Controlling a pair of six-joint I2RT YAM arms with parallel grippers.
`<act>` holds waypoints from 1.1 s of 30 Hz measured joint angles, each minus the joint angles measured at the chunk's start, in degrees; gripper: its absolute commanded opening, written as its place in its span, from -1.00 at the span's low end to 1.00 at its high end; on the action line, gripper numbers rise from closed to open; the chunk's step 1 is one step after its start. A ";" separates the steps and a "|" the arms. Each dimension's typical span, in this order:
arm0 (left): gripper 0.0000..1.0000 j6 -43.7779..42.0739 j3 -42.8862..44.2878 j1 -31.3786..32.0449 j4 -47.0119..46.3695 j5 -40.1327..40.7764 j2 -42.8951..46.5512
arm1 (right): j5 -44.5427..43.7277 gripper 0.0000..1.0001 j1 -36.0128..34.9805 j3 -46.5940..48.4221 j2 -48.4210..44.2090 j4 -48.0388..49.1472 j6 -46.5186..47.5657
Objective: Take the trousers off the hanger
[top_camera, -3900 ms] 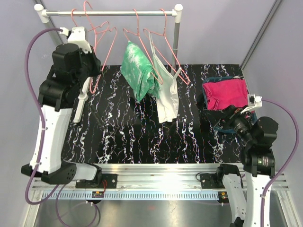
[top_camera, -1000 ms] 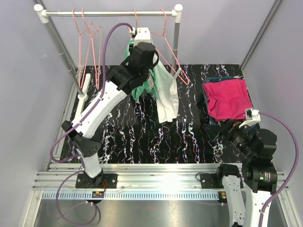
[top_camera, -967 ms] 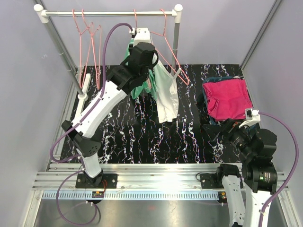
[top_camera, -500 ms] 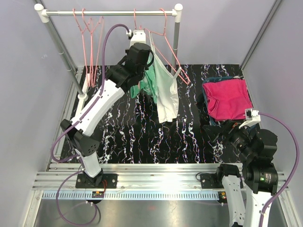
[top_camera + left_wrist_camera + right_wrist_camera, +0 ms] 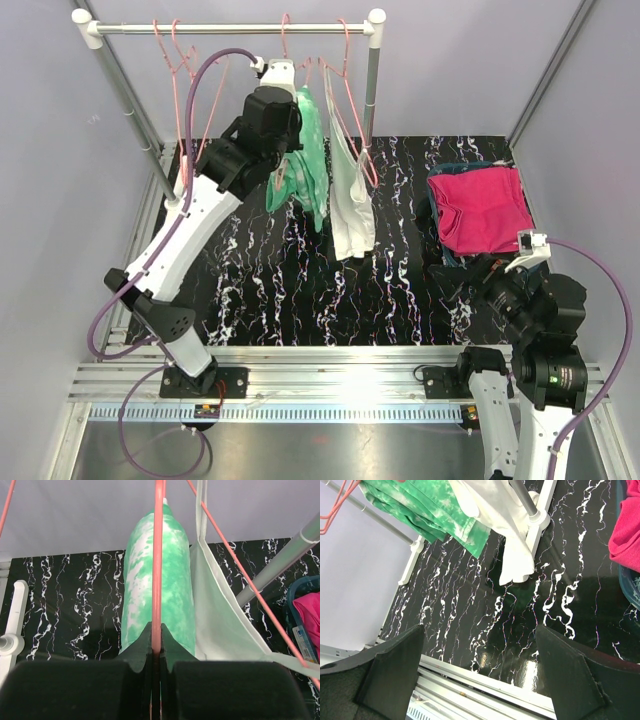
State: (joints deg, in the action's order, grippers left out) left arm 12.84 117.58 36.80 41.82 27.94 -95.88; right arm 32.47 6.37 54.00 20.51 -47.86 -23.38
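Hanging from the clothes rail (image 5: 230, 29), the green tie-dye trousers (image 5: 308, 170) drape over their pink wire hanger (image 5: 158, 555), not yet removed; the left gripper (image 5: 156, 652) has its jaws clamped on that wire, the right gripper (image 5: 477, 640) waits, jaws wide apart

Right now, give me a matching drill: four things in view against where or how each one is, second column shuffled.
Things:
1. green trousers
2. pink cloth
3. left fingers
4. right fingers

Places and states:
A. spread open, nothing between them
B. hanging from the rail, beside the white top
C. shut on a pink hanger wire
D. lying at the right side of the table

Pairs: 1-B, 2-D, 3-C, 4-A
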 measured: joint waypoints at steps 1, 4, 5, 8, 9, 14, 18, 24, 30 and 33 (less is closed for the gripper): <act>-1.00 0.00 0.00 -0.26 -0.02 -0.42 0.09 | 0.00 0.99 0.00 0.00 -0.11 0.02 -0.02; -1.00 0.00 -0.07 -0.92 -0.07 -1.29 0.61 | 0.00 0.99 0.00 0.00 -0.26 0.02 -0.02; -1.00 0.02 -0.13 -1.07 -0.04 -1.46 0.94 | 0.02 0.99 0.00 0.00 -0.26 0.00 -0.02; -1.00 0.02 -0.74 -1.11 -0.28 -1.81 2.56 | 0.96 0.99 0.00 0.00 -0.26 0.33 0.07; -1.00 0.00 -0.96 -1.11 -0.33 -1.88 3.15 | 1.55 0.99 0.00 0.00 -0.26 0.68 0.11; -1.00 0.02 -1.92 -1.09 -0.48 -2.25 7.58 | 6.58 0.99 0.00 -0.59 -0.57 6.69 -0.66; -1.00 0.02 -1.90 -1.09 -0.74 -2.51 10.19 | 11.69 0.99 -0.31 -0.85 1.27 12.07 -1.90; -1.00 0.96 -2.54 -1.11 -0.48 -3.08 13.31 | 13.05 0.99 -5.46 4.61 10.49 14.67 -2.86; -1.00 5.09 -10.03 -1.09 1.07 -4.17 20.70 | 8.59 0.99 -16.15 20.94 22.38 14.95 -0.37; -1.00 8.24 -14.45 -1.09 2.58 -5.27 25.42 | 6.91 0.99 -18.80 23.63 25.05 16.63 -0.20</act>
State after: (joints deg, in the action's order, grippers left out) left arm 21.08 103.13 35.70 44.40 22.68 -70.46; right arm 39.38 -12.43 77.62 45.56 -31.22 -23.57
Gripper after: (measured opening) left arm 0.027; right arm 0.993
